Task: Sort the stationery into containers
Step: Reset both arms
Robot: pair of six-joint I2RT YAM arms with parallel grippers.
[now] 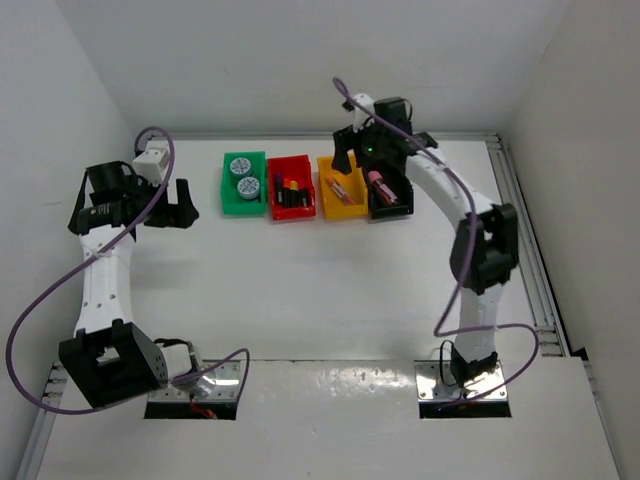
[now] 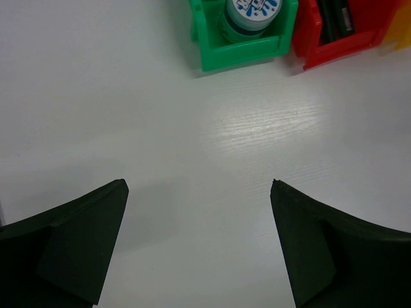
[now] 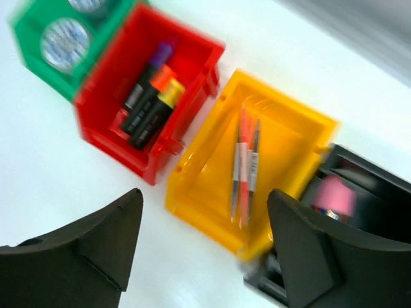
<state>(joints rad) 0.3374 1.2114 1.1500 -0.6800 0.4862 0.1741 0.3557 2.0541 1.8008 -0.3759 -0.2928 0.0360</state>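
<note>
While the overhead camera looks down on the white table, the red bin sits second in a row of four touching bins at the far side. The green bin is just left of the red bin and holds two round jars. The yellow bin is just right of it with thin pens inside, and the black bin lies beyond that with something pink in it. Dark highlighters lie in the red bin. The left gripper hangs well left of the red bin, beyond the green one. The right gripper hovers to the red bin's right, over the yellow and black bins.

From the left wrist, the left gripper has its jaws spread wide over bare table, nothing between them. The red bin shows at the top edge, with the green bin and one jar just left of it.

From the right wrist, slightly blurred, the right gripper stands with jaws apart and empty. The red bin holds highlighters with purple, orange and yellow caps. The green bin with a jar is at its upper left. The yellow bin with its pens touches its right side, and the black bin beyond holds something pink
</note>
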